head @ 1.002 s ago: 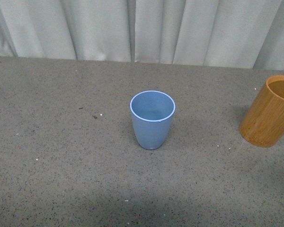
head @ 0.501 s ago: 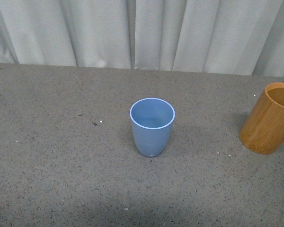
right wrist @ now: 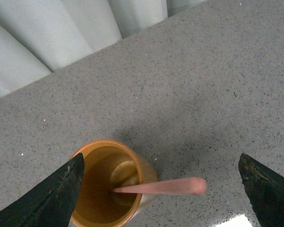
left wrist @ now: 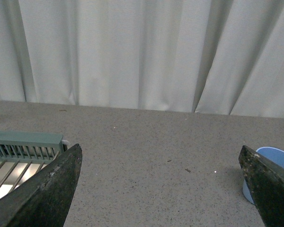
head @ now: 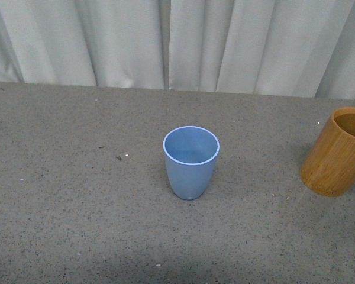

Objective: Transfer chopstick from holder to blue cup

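Note:
The blue cup [head: 190, 163] stands upright and empty in the middle of the grey table. The orange-brown holder [head: 336, 152] stands at the far right edge of the front view. Neither gripper shows in the front view. My right gripper [right wrist: 160, 158] is open above the holder [right wrist: 109, 187]. One pink-red chopstick [right wrist: 165, 187] leans out of the holder, its rounded end pointing up between the spread fingers [right wrist: 52, 198]. My left gripper [left wrist: 160, 147] is open and empty over bare table. The blue cup [left wrist: 274, 157] shows partly behind one left finger [left wrist: 270, 189].
A white curtain [head: 177, 41] hangs along the table's far edge. A grey-green slatted rack [left wrist: 23, 146] lies on the table by the left gripper's other finger. Small specks dot the table top [head: 77, 195].
The front view has tilted a little, so the cup and holder sit lower in the picture. They keep the same places relative to each other.

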Tool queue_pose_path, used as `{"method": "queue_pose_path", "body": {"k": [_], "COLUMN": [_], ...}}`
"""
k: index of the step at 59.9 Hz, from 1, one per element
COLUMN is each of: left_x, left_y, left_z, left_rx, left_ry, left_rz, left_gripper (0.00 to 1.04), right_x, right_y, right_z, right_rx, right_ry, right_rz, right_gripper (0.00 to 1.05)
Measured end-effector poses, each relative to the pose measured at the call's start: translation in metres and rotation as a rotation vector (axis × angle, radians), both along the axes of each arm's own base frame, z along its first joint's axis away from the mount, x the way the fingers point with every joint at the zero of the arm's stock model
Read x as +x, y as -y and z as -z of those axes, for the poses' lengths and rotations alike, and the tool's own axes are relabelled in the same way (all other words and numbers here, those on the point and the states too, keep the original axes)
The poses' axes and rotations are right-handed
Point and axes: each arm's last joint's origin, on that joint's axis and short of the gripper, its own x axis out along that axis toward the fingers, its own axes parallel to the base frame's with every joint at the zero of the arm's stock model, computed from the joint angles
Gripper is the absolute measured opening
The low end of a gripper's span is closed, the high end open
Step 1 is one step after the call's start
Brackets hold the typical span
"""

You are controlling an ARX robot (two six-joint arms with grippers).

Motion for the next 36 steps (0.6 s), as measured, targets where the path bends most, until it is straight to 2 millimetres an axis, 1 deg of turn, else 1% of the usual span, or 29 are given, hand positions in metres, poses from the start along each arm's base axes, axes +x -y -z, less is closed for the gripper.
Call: {"method": "queue_pose_path", "body": {"k": [10, 21, 36], "left_x": [0.000, 0.000, 0.000], "left_y": [0.000, 0.000, 0.000], "left_z": [0.000, 0.000, 0.000], "left_rx": [0.000, 0.000, 0.000], "left_ry": [0.000, 0.000, 0.000], "left_rz": [0.000, 0.000, 0.000], "left_gripper": [0.98, 0.98, 0.98], "right_x": [0.008, 0.021, 0.032], "right_y": [0.003, 0.003, 0.001], "right_z": [0.015, 0.017, 0.020], "right_rx": [0.017, 0.021, 0.025], "right_ry": [-0.023, -0.009, 0.008], "right_rz": [0.011, 0.008, 0.003], "right_gripper": [0.95, 0.95, 0.95]}}
